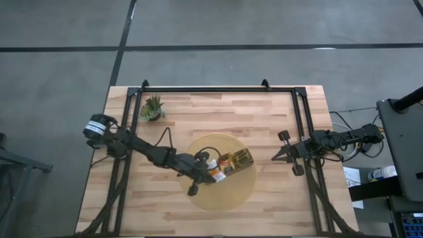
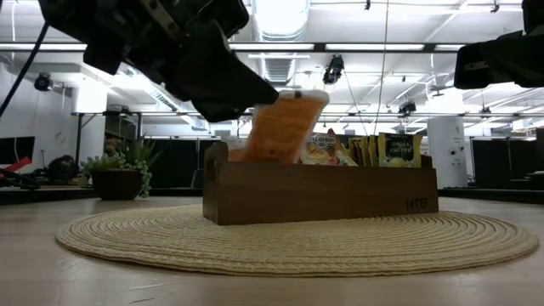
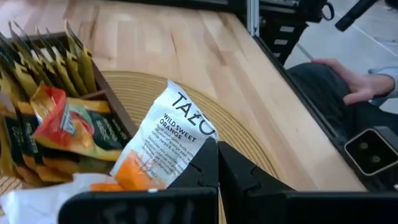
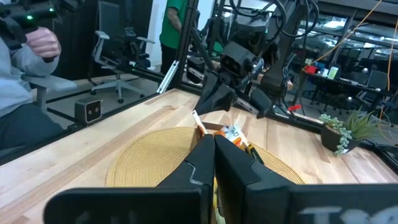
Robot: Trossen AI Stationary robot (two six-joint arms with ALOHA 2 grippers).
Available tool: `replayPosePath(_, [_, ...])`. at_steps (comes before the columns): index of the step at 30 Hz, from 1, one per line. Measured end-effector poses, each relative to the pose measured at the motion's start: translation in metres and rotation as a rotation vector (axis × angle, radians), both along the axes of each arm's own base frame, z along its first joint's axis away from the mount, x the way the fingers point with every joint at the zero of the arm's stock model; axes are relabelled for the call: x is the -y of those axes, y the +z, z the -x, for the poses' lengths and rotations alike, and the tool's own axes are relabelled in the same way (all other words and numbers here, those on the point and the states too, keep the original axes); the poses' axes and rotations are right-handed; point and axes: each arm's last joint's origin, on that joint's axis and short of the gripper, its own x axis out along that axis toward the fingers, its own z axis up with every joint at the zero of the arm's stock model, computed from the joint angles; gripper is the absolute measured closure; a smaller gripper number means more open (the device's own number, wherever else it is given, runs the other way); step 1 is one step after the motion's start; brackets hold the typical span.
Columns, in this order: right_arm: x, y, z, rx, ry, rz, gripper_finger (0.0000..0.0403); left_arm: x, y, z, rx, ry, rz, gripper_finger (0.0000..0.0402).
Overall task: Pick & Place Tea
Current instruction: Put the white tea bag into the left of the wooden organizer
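Gripping a white-and-orange tea sachet point(image 3: 166, 144) between closed jaws, the left gripper point(image 1: 209, 169) is hovering over the round woven mat point(image 1: 228, 192) near the middle of the desk, toward its front edge. The sachet is tilting over the left end of the wooden tray point(image 2: 320, 193), its printed white part pinched at the fingertips while the orange lower part is hanging down below them. More sachets point(image 2: 374, 150) are standing upright inside the tray. The right gripper point(image 1: 283, 153) is waiting near the right edge, fingers pressed together on nothing. A potted plant point(image 1: 153, 108) is sitting by the back-left corner.
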Motion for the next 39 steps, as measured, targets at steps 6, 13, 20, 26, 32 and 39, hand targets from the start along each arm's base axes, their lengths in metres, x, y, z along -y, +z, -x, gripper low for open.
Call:
replayPosePath(6, [0.000,0.000,0.000,0.000,0.000,0.000,0.0394,-0.002,-0.002,0.002,-0.037,0.008,-0.005,0.0402])
replayPosePath(13, [0.000,0.000,0.000,-0.001,0.000,0.000,0.0394,-0.002,-0.003,0.002,-0.047,0.009,0.000,0.0402])
replayPosePath(20, [0.000,0.000,0.000,0.000,0.000,0.000,0.0394,-0.001,0.003,0.004,-0.048,-0.017,0.063,0.0401])
replayPosePath(26, [0.000,0.000,0.000,0.000,0.000,0.000,0.0394,-0.001,0.003,0.004,-0.060,-0.007,0.082,0.0401])
replayPosePath(32, [0.000,0.000,0.000,0.000,0.000,0.000,0.0394,-0.015,-0.007,0.010,-0.034,0.070,0.133,0.0401])
replayPosePath(39, [0.000,0.000,0.000,-0.001,0.001,0.000,0.0394,-0.032,-0.016,0.027,0.050,0.078,0.226,0.0401])
